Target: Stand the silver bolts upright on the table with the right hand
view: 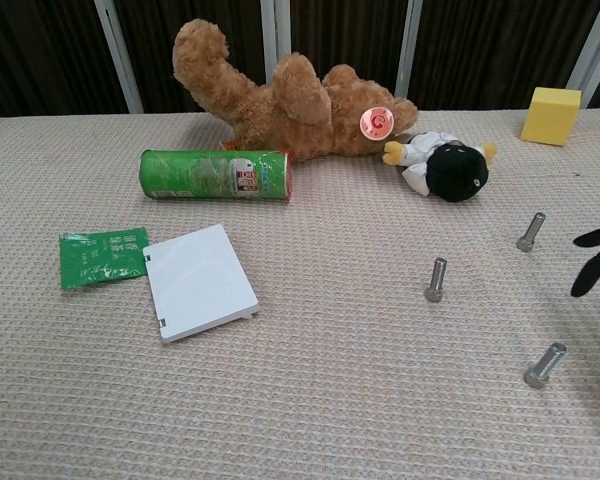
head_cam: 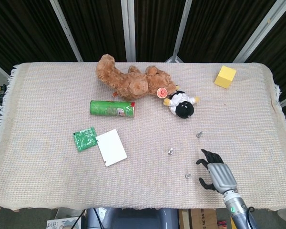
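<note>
Three silver bolts stand on the woven cloth, heads down. The far one [head_cam: 199,134] [view: 529,231] is in front of the penguin toy, the middle one [head_cam: 170,151] [view: 436,279] sits to its left, and the near one [head_cam: 188,176] [view: 545,364] is closest to the table's front edge. My right hand [head_cam: 218,174] hovers just right of the near bolt, fingers spread and holding nothing. The chest view shows only its dark fingertips [view: 595,262] at the right edge. My left hand does not show in either view.
A brown teddy bear [head_cam: 131,82] and a black-and-white penguin toy [head_cam: 182,105] lie at the back. A green can [head_cam: 112,109] lies on its side, with a green packet [head_cam: 84,138] and a white card [head_cam: 111,147] in front of it. A yellow block [head_cam: 225,76] sits far right.
</note>
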You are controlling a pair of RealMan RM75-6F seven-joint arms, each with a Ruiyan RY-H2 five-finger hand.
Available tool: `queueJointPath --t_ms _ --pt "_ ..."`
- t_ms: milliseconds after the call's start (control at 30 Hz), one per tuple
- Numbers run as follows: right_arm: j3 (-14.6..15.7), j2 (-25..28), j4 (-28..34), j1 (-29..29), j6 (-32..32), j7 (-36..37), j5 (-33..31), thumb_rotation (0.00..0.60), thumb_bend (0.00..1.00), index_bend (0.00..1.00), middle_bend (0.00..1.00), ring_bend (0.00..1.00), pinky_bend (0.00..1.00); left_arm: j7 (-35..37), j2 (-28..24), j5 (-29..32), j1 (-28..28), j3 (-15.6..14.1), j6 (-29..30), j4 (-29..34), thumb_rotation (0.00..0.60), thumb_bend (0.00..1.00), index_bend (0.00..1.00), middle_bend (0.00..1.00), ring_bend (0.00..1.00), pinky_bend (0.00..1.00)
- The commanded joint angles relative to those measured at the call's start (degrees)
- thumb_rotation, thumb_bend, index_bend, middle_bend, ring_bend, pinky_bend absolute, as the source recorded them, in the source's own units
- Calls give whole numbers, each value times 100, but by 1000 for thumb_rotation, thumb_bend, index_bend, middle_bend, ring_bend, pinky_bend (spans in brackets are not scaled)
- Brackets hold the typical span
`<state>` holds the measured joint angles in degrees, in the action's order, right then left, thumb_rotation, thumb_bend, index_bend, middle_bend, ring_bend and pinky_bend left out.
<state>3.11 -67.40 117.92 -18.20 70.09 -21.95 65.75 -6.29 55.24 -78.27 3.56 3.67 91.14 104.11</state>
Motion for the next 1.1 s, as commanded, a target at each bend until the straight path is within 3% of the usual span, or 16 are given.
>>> queueJointPath --t_ms 33,200,433,667,1100 --pt "117 612 298 262 288 362 257 600 394 260 0 0 61 2 -3 -17 2 -7 1 7 600 117 98 72 47 184" --pt "121 1037 71 750 1227 578 923 600 393 217 0 0 61 13 -14 -69 16 -31 21 14 600 117 98 71 47 184" --pt "96 821 -732 1299 2064 1226 1584 600 335 144 0 0 32 76 -68 -123 60 -66 62 25 600 117 66 71 47 184" --pt "96 644 -1282 1475 2269 1124 1993 600 314 116 0 0 21 50 -152 -158 83 -134 19 47 600 117 49 72 47 184" --pt "-90 654 -1538 1548 2179 1447 2075 600 314 116 0 0 21 157 -191 -513 92 -222 100 -86 600 117 51 46 1 177"
